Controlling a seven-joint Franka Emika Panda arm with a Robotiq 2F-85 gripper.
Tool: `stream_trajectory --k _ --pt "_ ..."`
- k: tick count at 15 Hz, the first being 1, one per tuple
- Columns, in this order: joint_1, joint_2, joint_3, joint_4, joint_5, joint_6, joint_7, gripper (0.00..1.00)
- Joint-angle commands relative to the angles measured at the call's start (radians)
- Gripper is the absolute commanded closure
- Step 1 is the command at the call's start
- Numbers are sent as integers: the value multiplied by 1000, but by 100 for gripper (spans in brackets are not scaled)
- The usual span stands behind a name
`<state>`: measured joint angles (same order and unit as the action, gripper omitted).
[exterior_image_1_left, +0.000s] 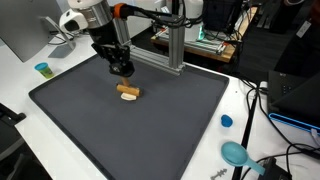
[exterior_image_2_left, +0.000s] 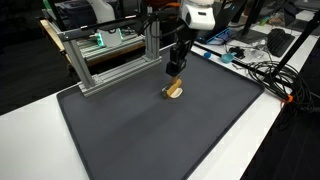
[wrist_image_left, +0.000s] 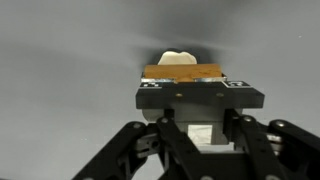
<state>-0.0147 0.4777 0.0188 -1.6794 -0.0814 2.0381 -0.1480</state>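
Observation:
A tan wooden block is held above a pale rounded piece lying on the dark grey mat, seen in both exterior views. My gripper is closed on that block, holding it. Seen from the other side, the gripper points down at the mat. In the wrist view the block shows at the gripper, with the cream piece beyond it. Its jaws look drawn in, with a small pale patch between them that I cannot identify.
An aluminium frame stands at the mat's far edge, close behind the arm, also the frame. A small blue cup, a blue cap and a teal object sit on the white table. Cables lie beside the mat.

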Motion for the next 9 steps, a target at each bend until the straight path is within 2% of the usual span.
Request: stream_trajectory --k 1,9 --pt "8 45 -25 -14 -43 -47 14 78" --pt "19 55 -26 -33 -81 -103 17 78"
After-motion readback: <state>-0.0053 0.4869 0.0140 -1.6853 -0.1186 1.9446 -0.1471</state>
